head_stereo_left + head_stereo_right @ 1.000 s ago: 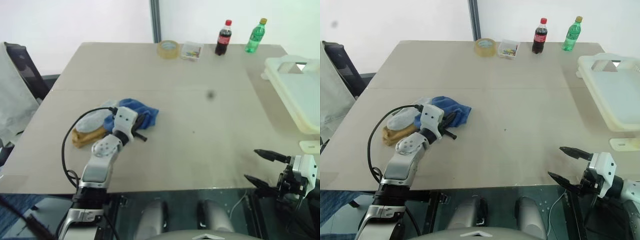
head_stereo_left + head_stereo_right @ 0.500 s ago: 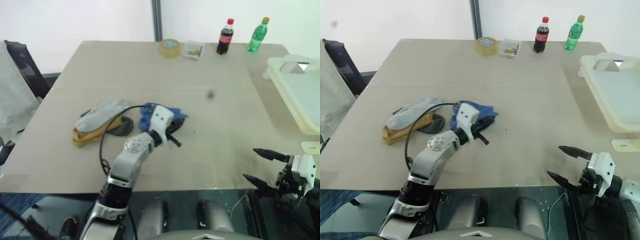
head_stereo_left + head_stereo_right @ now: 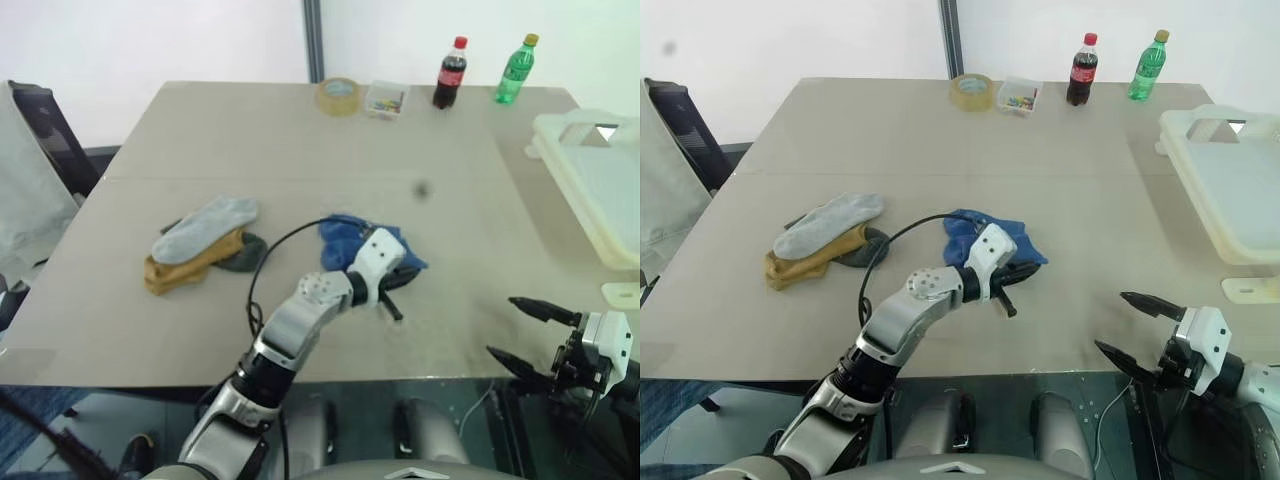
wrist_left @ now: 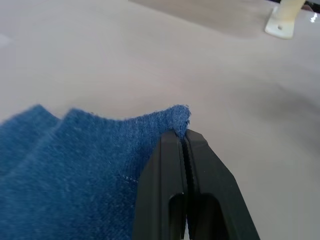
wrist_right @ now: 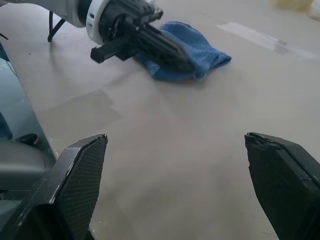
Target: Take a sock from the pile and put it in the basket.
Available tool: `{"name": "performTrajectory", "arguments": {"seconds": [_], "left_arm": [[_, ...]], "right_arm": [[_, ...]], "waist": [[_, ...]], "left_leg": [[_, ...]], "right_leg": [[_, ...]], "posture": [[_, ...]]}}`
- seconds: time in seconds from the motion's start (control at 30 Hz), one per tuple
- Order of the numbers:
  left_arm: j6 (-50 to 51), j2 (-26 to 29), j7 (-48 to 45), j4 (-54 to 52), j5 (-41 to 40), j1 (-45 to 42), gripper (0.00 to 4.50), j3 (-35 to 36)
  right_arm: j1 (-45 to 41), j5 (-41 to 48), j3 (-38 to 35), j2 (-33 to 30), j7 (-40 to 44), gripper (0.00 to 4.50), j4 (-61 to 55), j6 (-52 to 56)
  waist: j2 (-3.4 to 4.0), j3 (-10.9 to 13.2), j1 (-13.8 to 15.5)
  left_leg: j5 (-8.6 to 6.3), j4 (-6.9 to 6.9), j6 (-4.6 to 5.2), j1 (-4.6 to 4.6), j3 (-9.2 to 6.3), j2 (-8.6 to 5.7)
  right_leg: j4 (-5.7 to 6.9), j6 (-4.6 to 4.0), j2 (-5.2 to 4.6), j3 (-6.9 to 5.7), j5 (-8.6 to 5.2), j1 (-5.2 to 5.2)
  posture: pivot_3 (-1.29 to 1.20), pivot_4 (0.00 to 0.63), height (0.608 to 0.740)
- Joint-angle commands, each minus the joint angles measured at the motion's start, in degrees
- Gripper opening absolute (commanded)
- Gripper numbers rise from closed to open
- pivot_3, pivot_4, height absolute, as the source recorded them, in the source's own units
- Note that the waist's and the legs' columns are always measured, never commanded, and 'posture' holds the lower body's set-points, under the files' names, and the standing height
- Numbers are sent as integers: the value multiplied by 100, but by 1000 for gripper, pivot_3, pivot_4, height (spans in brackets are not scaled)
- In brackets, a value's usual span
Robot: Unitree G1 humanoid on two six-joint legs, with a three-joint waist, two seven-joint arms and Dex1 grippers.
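The left wrist view shows the left gripper jaws pinching the bright royal-blue fabric sock's edge; the head views show the right gripper jaws wide, empty, at the desk edge.

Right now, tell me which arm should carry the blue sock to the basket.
Right. The left gripper is shut on the blue sock; the right gripper, open, holds nothing and is nearer the basket.

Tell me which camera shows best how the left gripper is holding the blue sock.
The left wrist view: the shut fingers pinch the blue sock by its edge. The head views show the left gripper lying over the sock on the table; the right wrist view shows it side-on.
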Motion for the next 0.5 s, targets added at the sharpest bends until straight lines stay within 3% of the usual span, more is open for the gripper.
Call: {"name": "performTrajectory", "arguments": {"seconds": [0.03, 0.37, 0.47, 0.5], "left_arm": [[13, -166, -50, 69, 37, -196, 29, -135], [626, -52, -501, -526, -304, -96, 29, -184], [718, -120, -358, -570, -300, -73, 848, -130], [688, -155, -316, -559, -302, -71, 1333, -93]], "right_arm": [[7, -22, -175, 20, -79, 4500, -50, -207], [-142, 18, -195, -44, -52, 4500, 136, -287], [-278, 44, -147, -53, -109, 4500, 187, -191], [-330, 57, -119, -54, -190, 4500, 173, -65]], "waist": [[0, 0, -2], [1, 0, -13], [2, 0, -8], [2, -1, -7]], "left_leg": [[0, 0, 0, 0, 0, 0], [0, 0, 0, 0, -1, 2], [0, 0, 0, 1, -1, 4], [0, 0, 0, 0, -1, 3]], "right_leg": [[0, 3, 0, 0, -2, 0], [0, -2, 0, 1, 1, 0], [1, -2, 0, 1, 1, 0], [0, -2, 0, 1, 1, 0]], "posture": [[0, 150, 740], [0, 150, 740], [0, 150, 740], [0, 150, 740]]}}
